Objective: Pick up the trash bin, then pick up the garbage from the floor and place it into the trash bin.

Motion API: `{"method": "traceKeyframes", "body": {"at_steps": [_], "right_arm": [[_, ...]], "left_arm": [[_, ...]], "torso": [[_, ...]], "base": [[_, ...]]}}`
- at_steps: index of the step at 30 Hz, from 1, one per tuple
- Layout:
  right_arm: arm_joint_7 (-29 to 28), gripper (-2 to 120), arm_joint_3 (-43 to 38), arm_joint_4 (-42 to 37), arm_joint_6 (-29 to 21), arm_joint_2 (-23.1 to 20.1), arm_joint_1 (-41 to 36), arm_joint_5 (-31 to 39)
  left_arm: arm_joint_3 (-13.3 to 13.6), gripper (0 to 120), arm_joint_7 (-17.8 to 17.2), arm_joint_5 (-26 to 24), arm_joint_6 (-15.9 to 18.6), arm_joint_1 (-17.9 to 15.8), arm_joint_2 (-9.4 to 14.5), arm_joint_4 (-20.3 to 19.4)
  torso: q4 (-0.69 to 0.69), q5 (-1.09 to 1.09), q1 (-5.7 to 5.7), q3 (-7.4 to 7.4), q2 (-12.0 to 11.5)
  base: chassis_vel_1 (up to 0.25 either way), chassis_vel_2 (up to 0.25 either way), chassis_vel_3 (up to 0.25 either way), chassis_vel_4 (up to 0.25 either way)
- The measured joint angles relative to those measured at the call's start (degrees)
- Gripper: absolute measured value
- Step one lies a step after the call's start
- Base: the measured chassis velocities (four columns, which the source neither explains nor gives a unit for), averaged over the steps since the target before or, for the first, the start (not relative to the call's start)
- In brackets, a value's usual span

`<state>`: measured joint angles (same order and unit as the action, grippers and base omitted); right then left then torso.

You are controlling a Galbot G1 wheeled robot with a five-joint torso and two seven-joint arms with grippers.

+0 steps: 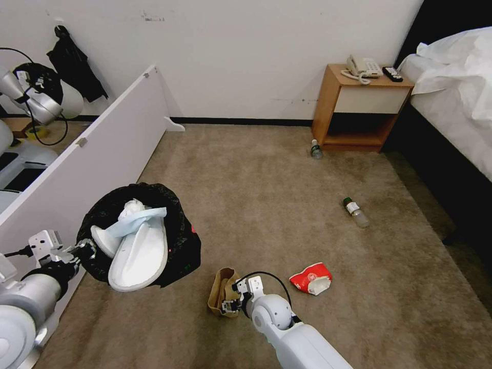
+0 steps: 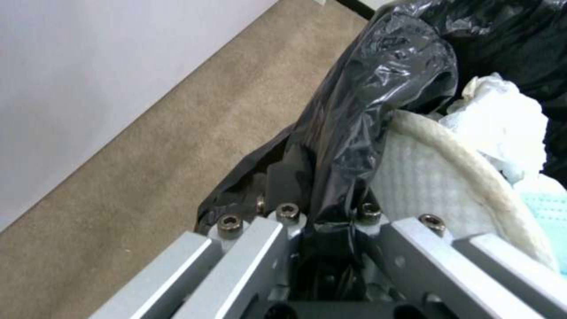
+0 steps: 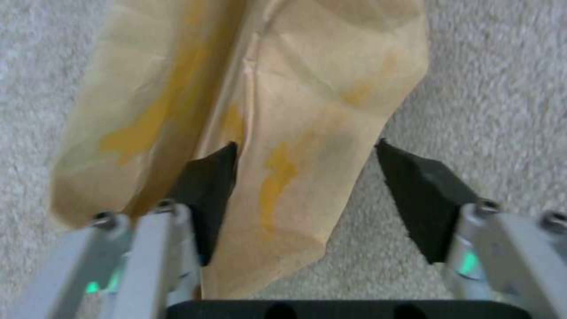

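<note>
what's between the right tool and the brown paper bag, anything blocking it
Nothing visible. The right tool is open and already straddles the brown paper bag lying on the carpet; a fold of the bag sits between its fingers.

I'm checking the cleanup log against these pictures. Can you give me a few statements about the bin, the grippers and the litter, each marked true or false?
1. The left gripper is shut on the trash bin's black-lined rim. True.
2. The right gripper is shut on the red wrapper. False: it is open, its fingers either side of part of the brown paper bag.
3. A white slipper sits in the bin. True.
4. Both bottles are in the bin. False: they lie on the carpet.
</note>
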<state>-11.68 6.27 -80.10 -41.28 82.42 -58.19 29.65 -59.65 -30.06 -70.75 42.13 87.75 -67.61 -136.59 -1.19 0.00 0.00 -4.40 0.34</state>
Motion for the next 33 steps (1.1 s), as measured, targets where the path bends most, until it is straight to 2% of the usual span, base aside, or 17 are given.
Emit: {"method": "traceKeyframes", "body": {"at_steps": [1, 4, 7, 9, 10, 12, 13, 17, 30, 33], "right_arm": [[0.0, 60, 0.0, 0.0, 0.0, 0.0, 0.0, 0.0], [-0.1, 45, -0.1, 0.2, -0.5, -0.1, -0.1, 0.4], [-0.1, 39, -0.2, 0.2, -0.6, -0.2, -0.1, 0.4], [0.1, 26, -0.3, 0.0, -0.6, -0.6, -0.2, 0.4], [0.1, 26, -0.3, 0.0, -0.6, -0.6, -0.2, 0.4], [0.3, 15, -0.4, -0.1, -0.6, -0.8, -0.3, 0.2], [0.3, 15, -0.4, -0.1, -0.6, -0.8, -0.3, 0.2], [0.3, 0, -0.6, -0.3, -0.3, -1.4, -0.9, -0.3], [0.1, 0, -1.2, -2.2, 1.6, -3.3, -2.0, -0.2], [0.1, 0, -1.5, -3.8, 4.2, -4.1, -2.5, -0.6]], "left_arm": [[0.0, 1, 0.0, 0.0, 0.0, 0.0, 0.0, 0.0], [0.0, 1, 0.0, 0.0, 0.0, 0.0, 0.0, 0.0], [0.0, 1, 0.0, -0.1, 0.0, 0.0, 0.0, 0.0], [0.0, 1, 0.0, -0.1, 0.0, 0.0, 0.1, -0.1], [0.0, 1, 0.0, -0.1, 0.0, 0.0, 0.1, -0.1], [0.1, 1, 0.0, -0.1, 0.0, 0.0, 0.0, -0.1], [0.1, 1, 0.0, -0.1, 0.0, 0.0, 0.0, -0.1], [0.3, 1, 0.0, -0.1, 0.0, 0.0, 0.0, -0.1], [1.2, 1, 0.0, 0.1, 0.0, -0.2, -0.1, 0.1], [1.5, 1, 0.0, 0.3, 0.0, 0.0, 0.0, 0.1]], "torso": [[0.0, 0.0, 0.0, 0.0, 0.0], [0.01, 0.01, 0.0, 0.0, 0.0], [0.01, 0.01, 0.0, 0.0, 0.0], [0.01, 0.02, 0.0, 0.0, 0.0], [0.01, 0.02, 0.0, 0.0, 0.0], [0.02, 0.02, 0.0, 0.0, 0.0], [0.02, 0.02, 0.0, 0.0, 0.0], [-0.01, 0.02, 0.0, 0.01, 0.0], [-0.01, 0.0, 0.0, 0.0, 0.0], [-0.03, -0.02, 0.0, 0.0, 0.0]], "base": [[0.0, 0.0, 0.0, 0.0], [0.0, 0.0, 0.0, 0.0], [0.0, 0.0, 0.0, 0.0], [0.0, 0.0, 0.0, 0.0], [0.0, 0.0, 0.0, 0.0], [0.0, 0.0, 0.0, 0.0], [0.0, 0.0, 0.0, 0.0], [0.0, 0.0, 0.0, 0.0], [0.0, 0.0, 0.0, 0.0], [0.0, 0.0, 0.0, 0.0]]}}
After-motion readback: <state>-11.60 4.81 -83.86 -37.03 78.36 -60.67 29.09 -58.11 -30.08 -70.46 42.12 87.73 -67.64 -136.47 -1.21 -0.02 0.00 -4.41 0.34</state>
